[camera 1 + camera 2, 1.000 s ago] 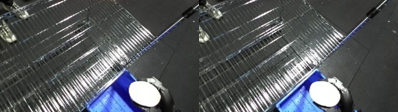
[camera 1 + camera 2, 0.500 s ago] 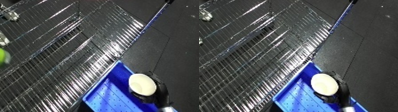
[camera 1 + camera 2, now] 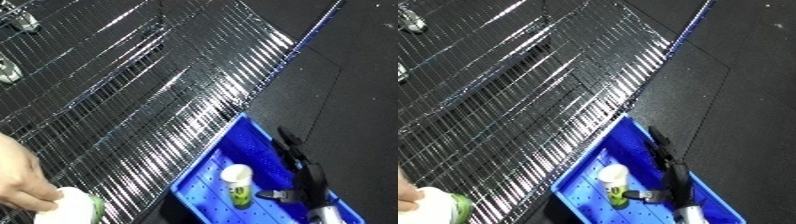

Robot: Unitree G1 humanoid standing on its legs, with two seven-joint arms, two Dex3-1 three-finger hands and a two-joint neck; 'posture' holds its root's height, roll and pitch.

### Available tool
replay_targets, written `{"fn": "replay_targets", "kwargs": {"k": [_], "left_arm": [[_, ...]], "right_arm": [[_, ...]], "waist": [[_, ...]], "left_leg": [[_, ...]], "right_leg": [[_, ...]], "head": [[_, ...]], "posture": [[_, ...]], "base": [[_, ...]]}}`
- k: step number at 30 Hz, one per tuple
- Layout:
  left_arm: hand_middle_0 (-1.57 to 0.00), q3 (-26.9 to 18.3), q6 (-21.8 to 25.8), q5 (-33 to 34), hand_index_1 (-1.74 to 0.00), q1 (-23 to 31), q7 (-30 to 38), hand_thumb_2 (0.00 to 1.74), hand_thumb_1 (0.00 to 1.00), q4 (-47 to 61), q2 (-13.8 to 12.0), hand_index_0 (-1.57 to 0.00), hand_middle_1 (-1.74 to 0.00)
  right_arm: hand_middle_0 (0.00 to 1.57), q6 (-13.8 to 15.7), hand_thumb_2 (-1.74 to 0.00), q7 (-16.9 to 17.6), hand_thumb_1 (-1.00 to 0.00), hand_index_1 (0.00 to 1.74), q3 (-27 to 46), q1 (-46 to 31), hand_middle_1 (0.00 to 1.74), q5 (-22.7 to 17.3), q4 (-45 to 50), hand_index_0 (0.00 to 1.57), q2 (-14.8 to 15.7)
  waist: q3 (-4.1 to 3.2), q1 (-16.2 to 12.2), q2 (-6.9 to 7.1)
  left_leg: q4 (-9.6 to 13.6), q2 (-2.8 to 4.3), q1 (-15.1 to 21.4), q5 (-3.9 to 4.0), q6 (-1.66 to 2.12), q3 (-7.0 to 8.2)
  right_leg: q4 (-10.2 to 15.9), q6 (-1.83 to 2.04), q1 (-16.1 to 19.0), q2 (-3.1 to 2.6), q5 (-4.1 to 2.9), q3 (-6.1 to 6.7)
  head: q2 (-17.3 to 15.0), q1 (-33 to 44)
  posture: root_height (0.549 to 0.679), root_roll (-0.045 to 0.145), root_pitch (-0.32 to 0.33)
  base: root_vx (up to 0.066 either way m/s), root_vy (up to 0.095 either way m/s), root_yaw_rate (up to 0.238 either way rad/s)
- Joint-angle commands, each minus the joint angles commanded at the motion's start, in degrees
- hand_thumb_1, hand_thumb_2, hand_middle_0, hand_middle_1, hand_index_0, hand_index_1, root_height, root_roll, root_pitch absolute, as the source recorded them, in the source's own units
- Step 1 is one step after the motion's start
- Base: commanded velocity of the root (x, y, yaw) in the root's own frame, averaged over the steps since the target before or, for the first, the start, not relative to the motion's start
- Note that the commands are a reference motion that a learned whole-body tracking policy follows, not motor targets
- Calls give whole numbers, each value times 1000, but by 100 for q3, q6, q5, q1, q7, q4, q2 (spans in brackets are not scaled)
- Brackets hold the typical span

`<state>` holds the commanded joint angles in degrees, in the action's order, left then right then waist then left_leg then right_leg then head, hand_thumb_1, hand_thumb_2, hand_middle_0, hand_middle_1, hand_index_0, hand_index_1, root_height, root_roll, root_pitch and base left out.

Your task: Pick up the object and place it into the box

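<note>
Wire-grid worktop [image 3: 133, 95] fills most of the view, running diagonally from top right to bottom left, strong glare streaks on the wires. Dark speckled floor [image 3: 744, 110] takes the right side, with a thin blue line along the worktop's edge at the top.

Blue bin [image 3: 233, 150] sits at bottom centre-right, just beside the worktop's edge, perforated base visible, tilted in frame because the camera is rolled.

Right hand [image 3: 298, 162] is over the bin: black fingers stretched out straight along the right wall, not curled round anything, so it reads as released. Silver-white forearm [image 3: 324, 215] comes in from the bottom edge. Left hand shows in neither view.

Object [image 3: 237, 182]: small bottle with white cap and green-yellow body, inside the bin, standing upright on the base near the middle. It is just beside the right hand's lower part; cannot tell whether the two touch. Not pinched by the fingers.

Bottom left corner: a person's hand [image 3: 22, 180] holds a second white-and-green item [image 3: 75, 210] over the worktop, well apart from the bin.

Top left: a person's shoes, seen beyond the grid.
</note>
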<state>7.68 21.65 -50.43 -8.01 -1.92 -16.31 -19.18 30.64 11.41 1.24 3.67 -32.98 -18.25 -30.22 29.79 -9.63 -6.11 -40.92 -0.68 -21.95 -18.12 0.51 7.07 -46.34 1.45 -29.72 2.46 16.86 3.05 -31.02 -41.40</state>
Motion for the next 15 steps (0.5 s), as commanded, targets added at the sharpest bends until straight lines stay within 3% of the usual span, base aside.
{"fn": "replay_targets", "kwargs": {"k": [7, 15], "left_arm": [[-1570, 0, -21, -40, -1740, 61, 13, 1740, 1000, 26, -15, -1570, -1740], [-1570, -10, -101, 53, -1740, 125, 133, 1740, 1000, 173, -34, -1570, -1740]], "right_arm": [[0, -102, 0, -60, 0, 0, -36, -43, 0, 209, 222, 0, 76], [0, -351, 0, -110, 0, 0, -174, -25, 0, 709, 1110, 0, 253]], "waist": [[0, 35, 36], [0, 158, 175]], "left_leg": [[15, 8, -23, 39, -2, -50], [9, 32, -87, 71, -25, -172]], "right_leg": [[-1, -11, 7, -6, 5, -26], [-50, -24, 31, -8, 33, -108]], "head": [[-85, 334], [-267, 1292]], "posture": [[636, 106, 27], [635, 99, 22]], "base": [[4, -7, 25], [-3, -38, 66]]}}
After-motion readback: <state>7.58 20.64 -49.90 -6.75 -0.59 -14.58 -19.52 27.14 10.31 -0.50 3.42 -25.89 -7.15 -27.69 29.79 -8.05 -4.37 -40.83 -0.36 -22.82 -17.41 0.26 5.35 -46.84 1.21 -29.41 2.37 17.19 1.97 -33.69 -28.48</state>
